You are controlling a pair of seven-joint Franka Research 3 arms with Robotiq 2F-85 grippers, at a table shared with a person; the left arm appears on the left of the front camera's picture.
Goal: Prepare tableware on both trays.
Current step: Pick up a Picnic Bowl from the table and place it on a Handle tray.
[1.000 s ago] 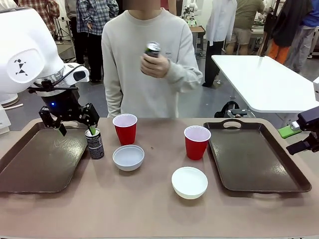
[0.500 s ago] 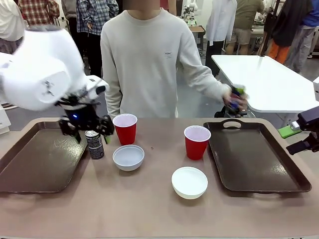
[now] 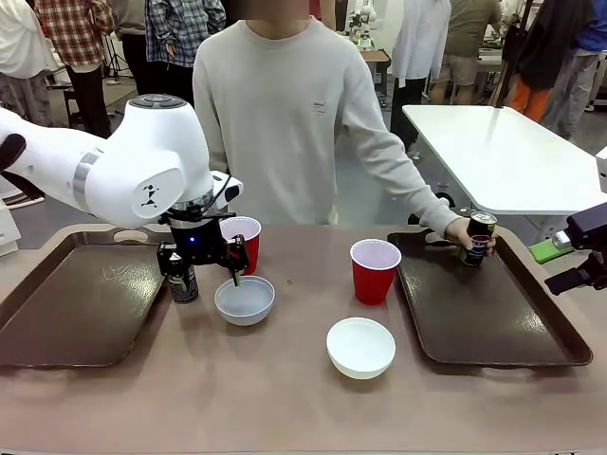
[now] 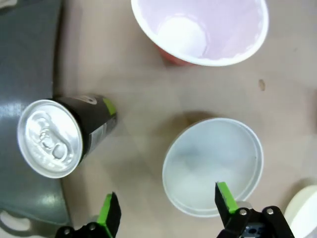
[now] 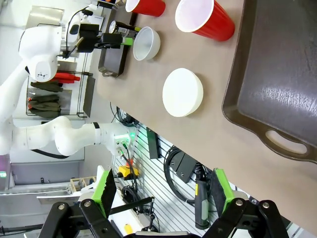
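Observation:
My left gripper hangs open and empty above the table, between a dark can and a white bowl. In the left wrist view the can stands upright beside the left tray, and one green pad reaches over the bowl. A red cup stands just behind. A second red cup and a second bowl sit mid-table. The person's hand holds the other can on the right tray. My right gripper is open, off the table's right end.
The left tray is bare. A white table stands behind on the right, with several people farther off. The person stands at the far edge, one arm stretched over the right tray's handle. Open tabletop lies along the front edge.
My left gripper has moved right, from over the can to between the can and the bowl. The person has lowered the second can from chest height onto the right tray.

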